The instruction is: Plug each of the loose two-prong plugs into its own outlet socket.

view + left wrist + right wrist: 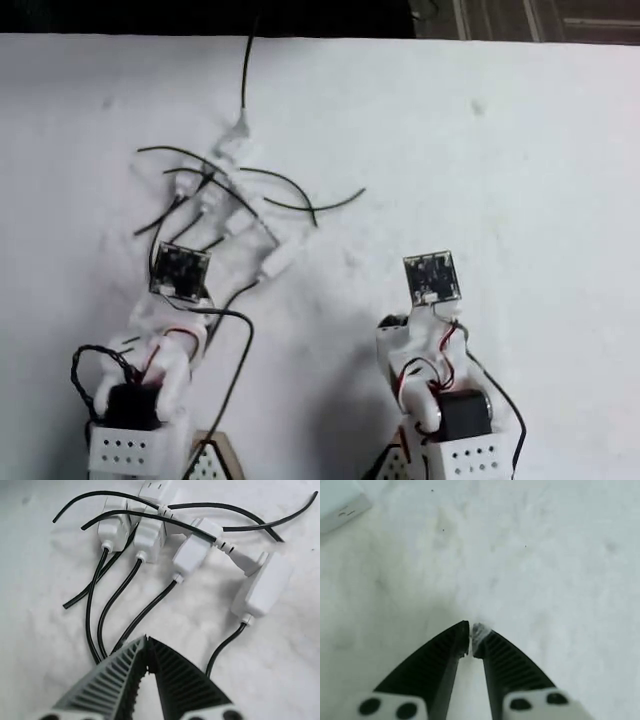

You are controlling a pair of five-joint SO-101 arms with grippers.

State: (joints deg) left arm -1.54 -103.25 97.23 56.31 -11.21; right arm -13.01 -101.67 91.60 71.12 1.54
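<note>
Since the tabletop (520, 150) holds its clutter left of middle toward the far edge, the left gripper (146, 650), jaws together and empty, sits just before it; the right gripper (471, 639), likewise closed on nothing, is right of middle about halfway between the near and far edges; for the plugs (150, 535), I'd open wide, grasp one body squarely and align its prongs with the slots; crossing cords (115, 596) obscure which blocks take prongs.

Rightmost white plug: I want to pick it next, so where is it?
High view: the plug lies left of centre on the table, just right of the left gripper.
</note>
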